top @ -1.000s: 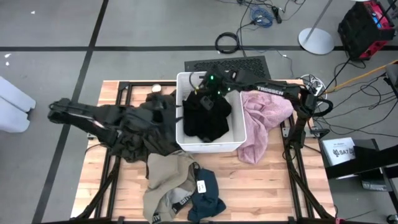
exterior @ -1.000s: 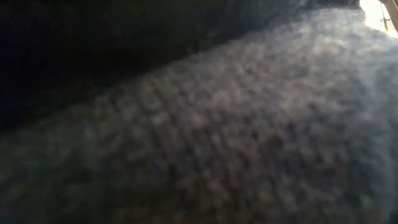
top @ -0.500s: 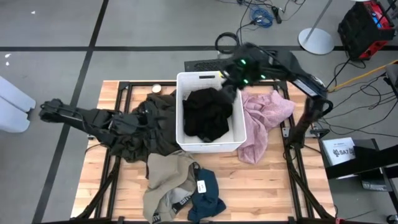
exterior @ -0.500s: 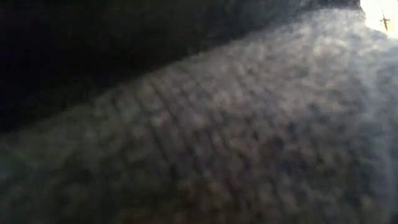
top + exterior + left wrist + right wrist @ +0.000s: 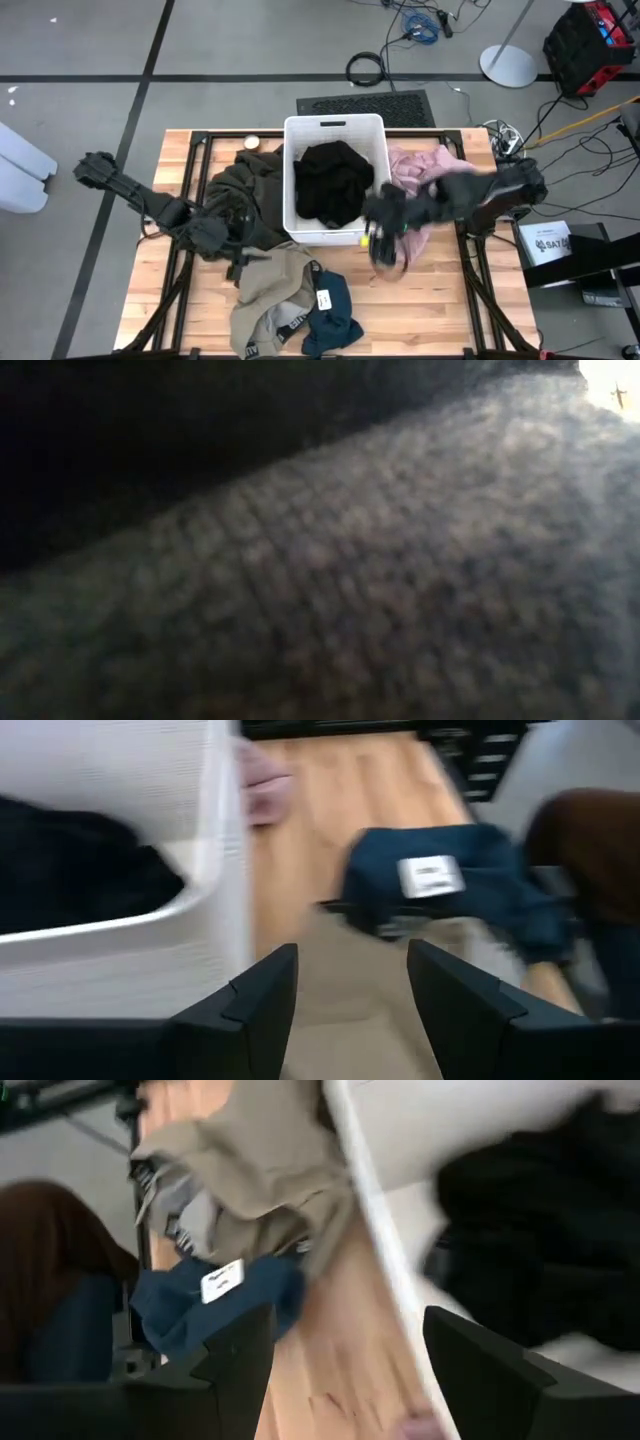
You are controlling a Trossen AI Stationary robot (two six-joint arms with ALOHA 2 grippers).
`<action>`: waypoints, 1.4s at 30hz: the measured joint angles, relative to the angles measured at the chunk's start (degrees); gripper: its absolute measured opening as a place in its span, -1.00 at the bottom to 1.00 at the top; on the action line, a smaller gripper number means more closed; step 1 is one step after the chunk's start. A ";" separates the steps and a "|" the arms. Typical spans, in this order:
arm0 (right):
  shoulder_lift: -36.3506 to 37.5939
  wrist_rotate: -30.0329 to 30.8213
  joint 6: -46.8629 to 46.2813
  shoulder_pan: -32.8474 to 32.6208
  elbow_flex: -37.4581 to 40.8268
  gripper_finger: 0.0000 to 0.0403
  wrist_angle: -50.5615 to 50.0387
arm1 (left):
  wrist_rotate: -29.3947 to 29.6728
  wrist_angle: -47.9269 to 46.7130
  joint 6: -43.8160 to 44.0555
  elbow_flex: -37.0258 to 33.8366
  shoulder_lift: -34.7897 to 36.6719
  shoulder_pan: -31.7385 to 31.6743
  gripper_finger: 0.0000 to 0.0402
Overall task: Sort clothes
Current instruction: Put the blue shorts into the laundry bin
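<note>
High view: black garment [image 5: 334,182] already in white bin [image 5: 335,124]; olive one [image 5: 240,195] left of bin, pink [image 5: 425,170] right, beige [image 5: 275,285] and navy-teal [image 5: 332,310] near front edge. Right gripper [image 5: 385,240], blurred, over pink hem; one layer only should be pinched. Low view: blocked by fabric. Wrist views: left gripper [image 5: 350,1005] and right gripper [image 5: 345,1380] seen w/ fingers apart, nothing held.

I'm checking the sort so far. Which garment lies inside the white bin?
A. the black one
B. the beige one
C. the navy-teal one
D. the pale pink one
A: the high view shows the black garment heaped inside the white bin, with the other garments out on the table.
</note>
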State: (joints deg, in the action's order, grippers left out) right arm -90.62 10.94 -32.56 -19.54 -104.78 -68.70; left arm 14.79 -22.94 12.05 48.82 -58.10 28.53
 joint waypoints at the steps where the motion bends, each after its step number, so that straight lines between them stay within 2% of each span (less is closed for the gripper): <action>1: -0.12 0.94 0.00 -1.84 3.13 0.20 3.42 | -0.23 1.49 0.89 0.00 -1.01 1.11 0.00; 7: -1.10 7.67 1.80 -9.80 24.43 0.20 34.17 | 0.00 7.66 1.31 0.00 -9.03 5.56 0.00; 10: -1.26 8.21 -2.17 -12.13 31.70 0.20 43.04 | 1.94 7.60 4.09 0.00 -12.32 6.13 0.00; 15: -1.26 8.45 -9.86 -15.07 39.26 0.20 52.78 | 2.24 7.86 8.58 0.00 -17.88 6.13 0.00; 20: -3.64 8.57 -7.96 -17.77 43.01 0.20 64.61 | 2.21 10.27 10.12 0.02 -23.21 6.13 0.00; 25: -8.71 8.71 -4.06 -19.37 42.98 0.20 70.85 | 2.21 11.78 10.18 0.02 -28.36 6.13 0.00; 30: -14.65 7.52 -0.25 -19.18 41.66 0.20 78.92 | 2.27 3.72 16.54 0.07 -31.67 5.74 0.00; 35: -17.41 6.49 1.15 -18.67 39.94 0.13 75.86 | 2.21 -8.45 25.87 0.15 -32.34 5.63 0.00; 42: -17.76 6.75 -2.58 -18.39 39.60 -0.18 68.95 | -0.99 -19.06 30.58 0.86 -31.25 8.15 0.00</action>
State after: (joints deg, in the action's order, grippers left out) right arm -108.38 17.69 -35.14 -37.93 -65.19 0.25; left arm 13.80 -42.01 42.62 49.68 -89.35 36.68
